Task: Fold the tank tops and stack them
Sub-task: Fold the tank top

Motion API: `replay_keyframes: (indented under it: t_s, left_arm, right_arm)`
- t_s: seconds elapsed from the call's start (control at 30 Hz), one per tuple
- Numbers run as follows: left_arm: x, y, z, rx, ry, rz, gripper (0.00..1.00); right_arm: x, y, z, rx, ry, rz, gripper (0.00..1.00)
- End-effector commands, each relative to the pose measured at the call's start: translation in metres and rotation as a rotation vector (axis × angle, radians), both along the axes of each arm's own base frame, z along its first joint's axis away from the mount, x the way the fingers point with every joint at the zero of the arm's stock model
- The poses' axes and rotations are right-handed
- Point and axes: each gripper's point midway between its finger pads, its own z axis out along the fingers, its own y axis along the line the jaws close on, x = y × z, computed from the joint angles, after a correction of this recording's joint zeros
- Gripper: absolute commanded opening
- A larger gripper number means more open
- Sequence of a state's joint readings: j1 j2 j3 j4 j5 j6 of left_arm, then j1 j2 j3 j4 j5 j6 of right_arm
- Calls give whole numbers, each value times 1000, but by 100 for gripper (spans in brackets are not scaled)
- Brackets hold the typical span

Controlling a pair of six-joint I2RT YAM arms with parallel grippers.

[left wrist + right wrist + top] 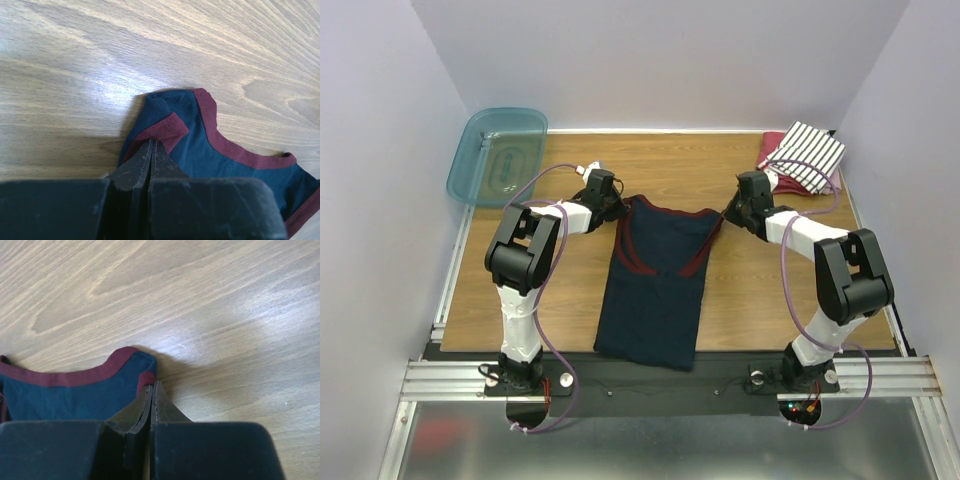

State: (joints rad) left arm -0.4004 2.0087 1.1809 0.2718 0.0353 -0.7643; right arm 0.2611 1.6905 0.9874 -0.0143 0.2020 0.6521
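The navy tank top lies flat on the counter — left jaws clenched on its left shoulder strap, right jaws on the right one. The striped tank top sits at the far right corner.

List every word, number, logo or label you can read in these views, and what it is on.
No text can be read in any view.
The navy tank top shows only plain cloth and red trim.
The striped tank top shows only stripes.
The teal bin has no legible marking.
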Motion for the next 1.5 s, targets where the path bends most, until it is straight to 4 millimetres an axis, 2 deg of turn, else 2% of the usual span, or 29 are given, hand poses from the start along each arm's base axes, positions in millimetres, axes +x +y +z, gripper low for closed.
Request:
replay_keyframes:
  t_s: [0.0,0.13,0.17,0.3,0.33,0.4,0.47,0.5,0.57,0.63,0.67,0.73,0.77,0.9,1.03,1.13,1.17,1.33,1.47]
  left_arm:
    - [9,-2,33,4,-66,-4,2]
    - [10,-5,35,-5,-68,-5,2]
    - [11,-5,34,-5,-67,-5,2]
    - [12,-5,36,-6,-71,-5,2]
    - [12,-6,36,-7,-71,-7,2]
    - [12,-6,37,-7,-73,-7,2]
    - [12,-6,37,-8,-74,-11,2]
    - [12,-6,37,-8,-72,-10,2]
    - [13,-6,38,-7,-74,-7,2]
    - [13,-6,39,-10,-76,-4,2]
    - [14,-5,41,-10,-80,0,2]
    - [14,-4,45,-8,-85,5,2]
    - [13,-4,45,-7,-84,7,2]
    - [15,-4,47,-8,-87,9,2]
    - [19,1,46,17,-86,34,2]
    - [23,5,44,45,-75,59,2]
    - [25,8,41,59,-70,70,2]
    - [35,5,42,80,-79,61,8]
    - [47,-1,54,84,-128,31,19]
  right_arm:
    - [22,5,36,13,-108,19,0]
    - [24,13,40,15,-106,40,0]
    - [28,17,46,17,-117,47,0]
    - [31,36,40,2,-91,77,0]
    - [32,39,33,-6,-73,83,0]
    - [37,47,36,-22,-81,90,0]
    - [38,54,23,-47,-48,102,0]
    - [43,61,28,-68,-60,106,0]
    - [42,72,15,-105,-29,131,0]
    - [47,80,17,-126,-38,130,0]
    - [47,83,6,-136,-18,135,0]
    - [48,92,2,-141,-11,144,0]
    - [49,93,-7,-144,3,143,0]
    - [54,95,-17,-149,14,132,0]
    - [59,97,-43,-172,51,126,0]
    - [69,100,-45,-176,44,135,1]
    - [71,101,-51,-179,53,142,2]
    - [85,115,-41,-153,26,202,10]
    - [91,117,-15,-155,-24,225,29]
